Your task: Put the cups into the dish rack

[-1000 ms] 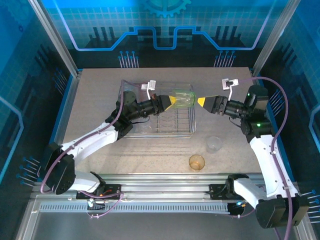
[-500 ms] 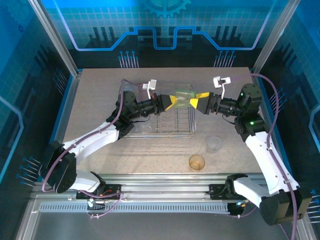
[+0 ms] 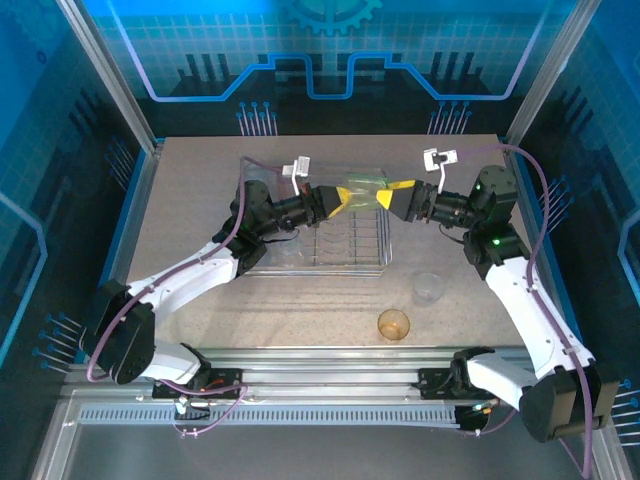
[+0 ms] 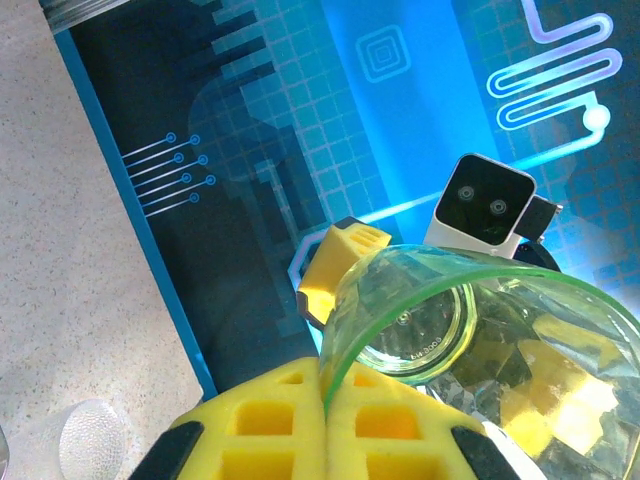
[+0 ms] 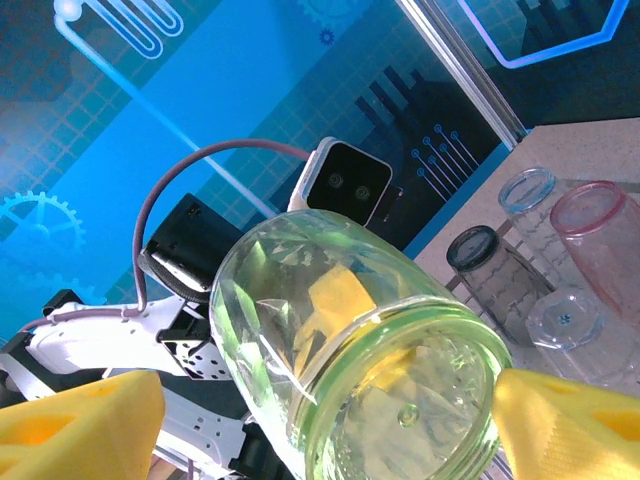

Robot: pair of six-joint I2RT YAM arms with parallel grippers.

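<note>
My left gripper (image 3: 343, 198) is shut on the rim of a green cup (image 3: 362, 193), held on its side above the dish rack (image 3: 335, 248). In the left wrist view the yellow fingers (image 4: 390, 425) pinch the green cup's (image 4: 450, 330) wall. My right gripper (image 3: 390, 196) stands open, its jaws straddling the cup's base. In the right wrist view, the right gripper (image 5: 330, 425) has a finger on each side of the green cup (image 5: 370, 350), the left one apart from it. Grey (image 5: 490, 275), blue (image 5: 525, 190), pink (image 5: 600, 240) and clear (image 5: 565, 320) cups sit upside down in the rack.
A clear cup (image 3: 428, 287) and an orange cup (image 3: 393, 325) stand on the table in front of the rack's right corner, near the right arm. The same clear cup (image 4: 90, 440) shows low in the left wrist view. Blue walls close in the table's back and sides.
My right gripper has moved left and closed the gap to the green cup, so its jaws now surround the base. The left gripper has kept its hold with barely any motion.
</note>
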